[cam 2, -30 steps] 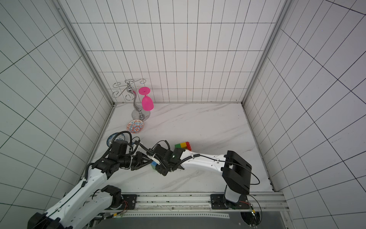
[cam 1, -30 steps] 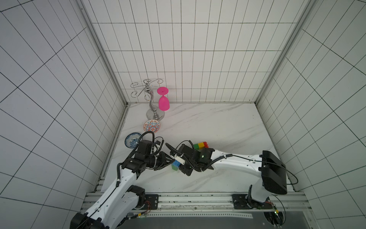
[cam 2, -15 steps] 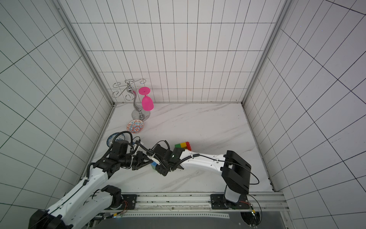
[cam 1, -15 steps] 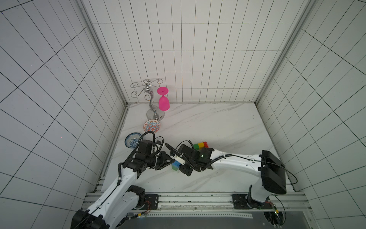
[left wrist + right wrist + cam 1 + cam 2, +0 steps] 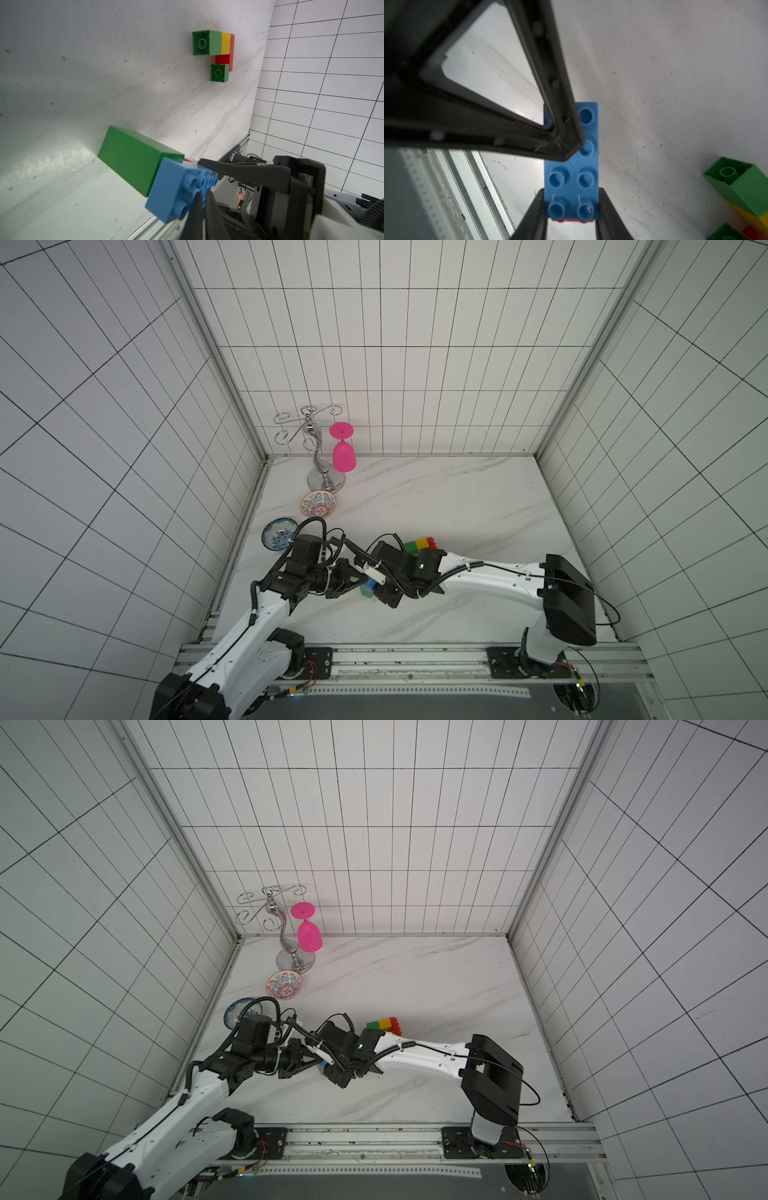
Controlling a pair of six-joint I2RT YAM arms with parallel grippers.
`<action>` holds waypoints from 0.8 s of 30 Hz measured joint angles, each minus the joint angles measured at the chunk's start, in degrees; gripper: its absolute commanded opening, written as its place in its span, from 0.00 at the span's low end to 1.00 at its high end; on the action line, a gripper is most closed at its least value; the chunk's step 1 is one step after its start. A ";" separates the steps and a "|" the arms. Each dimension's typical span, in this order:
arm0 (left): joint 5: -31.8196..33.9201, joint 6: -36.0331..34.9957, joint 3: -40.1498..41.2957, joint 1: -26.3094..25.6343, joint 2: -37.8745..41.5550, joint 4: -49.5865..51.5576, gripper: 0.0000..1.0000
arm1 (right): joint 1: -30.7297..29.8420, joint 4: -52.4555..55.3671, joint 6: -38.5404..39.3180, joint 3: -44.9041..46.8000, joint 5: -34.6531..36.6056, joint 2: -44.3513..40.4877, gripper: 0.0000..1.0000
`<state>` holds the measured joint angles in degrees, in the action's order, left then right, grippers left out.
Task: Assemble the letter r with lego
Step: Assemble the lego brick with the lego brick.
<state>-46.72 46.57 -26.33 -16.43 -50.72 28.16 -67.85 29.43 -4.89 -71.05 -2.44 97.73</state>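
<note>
- Blue brick (image 5: 571,178) is pinched across its short width, at one end, by my right claw (image 5: 571,194). Gripping the end leaves the other studs free, I judge.
- My left claw (image 5: 199,176) is pressed nearly together on that brick. One fingertip (image 5: 568,150) lies on the stud face mid-length, the other sits right next to it. Probably a counter-hold for seating the pieces.
- Green pair (image 5: 133,160) is attached under the blue brick. Its far end is touching or just above the marble table (image 5: 457,497); I cannot tell which.
- Second cluster lies well apart on the table: red brick (image 5: 224,59) joined to a yellow cube (image 5: 226,43) and two green cubes (image 5: 209,42).
- Halves not yet joined, so the r is incomplete.
</note>
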 measured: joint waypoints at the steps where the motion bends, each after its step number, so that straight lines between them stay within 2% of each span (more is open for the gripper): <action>1: 0.00 0.00 0.02 0.00 -0.02 -0.07 0.08 | 0.02 0.00 0.00 0.00 0.00 0.00 0.00; 24: -0.02 1.09 -0.04 0.00 0.50 -0.13 0.07 | 0.37 -0.11 -0.22 1.44 0.42 -1.73 0.00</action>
<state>-46.74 47.66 -26.37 -16.43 -50.22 28.03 -67.48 29.32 -5.10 -69.60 -2.02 96.01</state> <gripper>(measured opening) 0.067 0.347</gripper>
